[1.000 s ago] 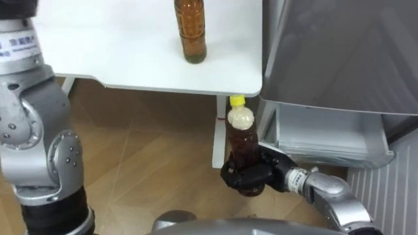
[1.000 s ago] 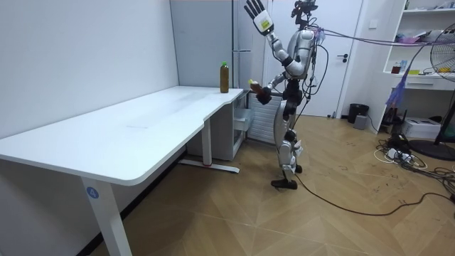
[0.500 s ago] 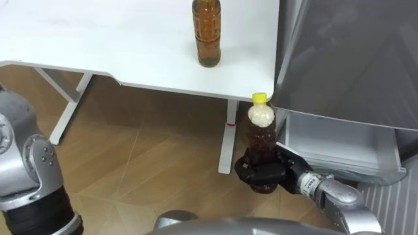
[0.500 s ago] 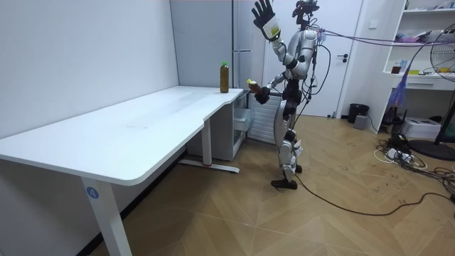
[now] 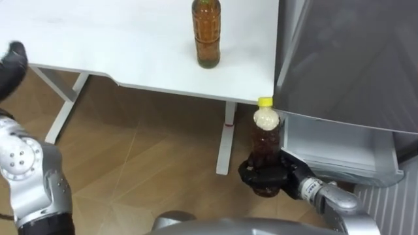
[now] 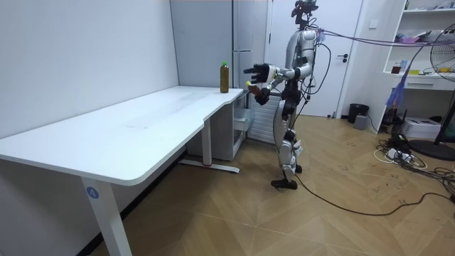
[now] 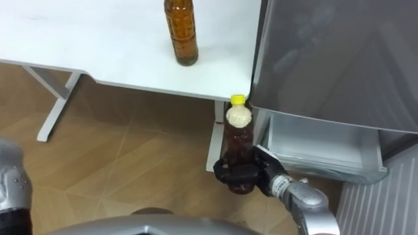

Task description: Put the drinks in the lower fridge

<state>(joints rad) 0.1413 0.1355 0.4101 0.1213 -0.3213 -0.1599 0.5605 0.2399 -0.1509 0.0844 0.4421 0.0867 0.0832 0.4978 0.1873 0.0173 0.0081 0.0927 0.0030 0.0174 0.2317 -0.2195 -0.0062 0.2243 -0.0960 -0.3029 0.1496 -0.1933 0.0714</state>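
Note:
A brown drink bottle with a yellow cap (image 5: 265,140) is tilted toward the table in my right hand (image 5: 264,177), whose fingers are curled round its lower half. I hold it just off the table's corner, in front of the fridge's open lower drawer (image 5: 330,151). A second brown bottle (image 5: 206,34) stands on the white table (image 5: 98,39) near its front edge. My left hand (image 6: 257,70) is stretched forward at chest height with spread fingers and holds nothing; its dark fingers (image 5: 12,59) show at the left edge. In the room view I stand at the table's end by the fridge.
The grey fridge door (image 5: 353,59) fills the upper right, above the pulled-out pale drawer. The table's white leg (image 5: 224,140) stands just left of the held bottle. Wooden floor (image 5: 144,156) lies below the table edge.
My left arm has come down from above my head to straight out in front. The right hand with the bottle has shifted slightly toward the fridge.

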